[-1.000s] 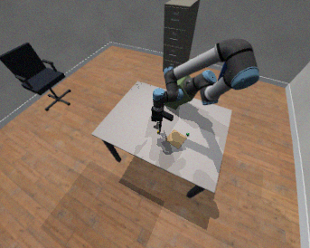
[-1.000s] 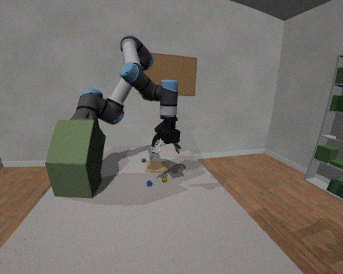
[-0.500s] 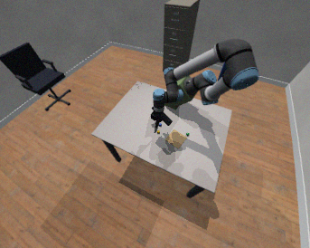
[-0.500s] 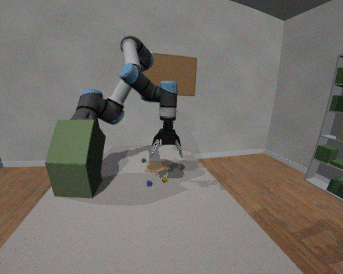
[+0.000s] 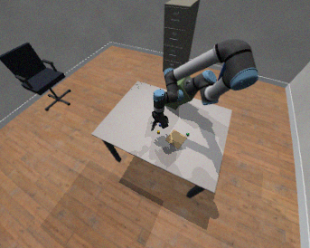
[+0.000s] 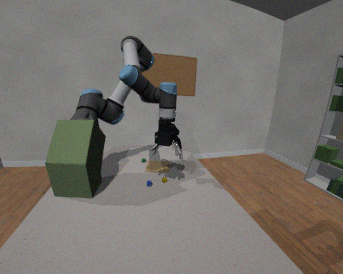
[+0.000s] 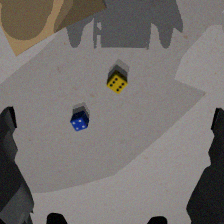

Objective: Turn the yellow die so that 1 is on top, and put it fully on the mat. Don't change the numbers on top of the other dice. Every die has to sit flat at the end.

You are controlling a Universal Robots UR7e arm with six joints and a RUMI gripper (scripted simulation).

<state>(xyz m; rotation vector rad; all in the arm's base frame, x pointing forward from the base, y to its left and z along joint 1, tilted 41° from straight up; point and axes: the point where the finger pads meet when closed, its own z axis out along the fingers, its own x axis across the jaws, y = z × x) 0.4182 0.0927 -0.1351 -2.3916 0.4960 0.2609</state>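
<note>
The yellow die (image 5: 158,132) (image 6: 164,180) (image 7: 117,82) lies on the table, off the mat; several black pips show on its upper face in the wrist view. The tan mat (image 5: 180,137) (image 6: 153,166) (image 7: 19,46) is at the upper left of the wrist view. The blue die (image 5: 160,125) (image 6: 149,183) (image 7: 79,121) is near the yellow one, with several white pips up. The green die (image 5: 187,134) (image 6: 143,160) is beyond the mat in the exterior view; its top number is too small to read. My gripper (image 5: 159,128) (image 6: 167,151) (image 7: 113,108) is open and empty, above the table near the dice.
The white table (image 5: 121,118) (image 6: 119,225) carries everything. A green block (image 6: 71,157) stands by the arm's base. Shadows of the arm and gripper fall across the table and mat. A cabinet (image 5: 177,36), an office chair (image 5: 42,79) and a shelf (image 6: 334,137) stand away from the table.
</note>
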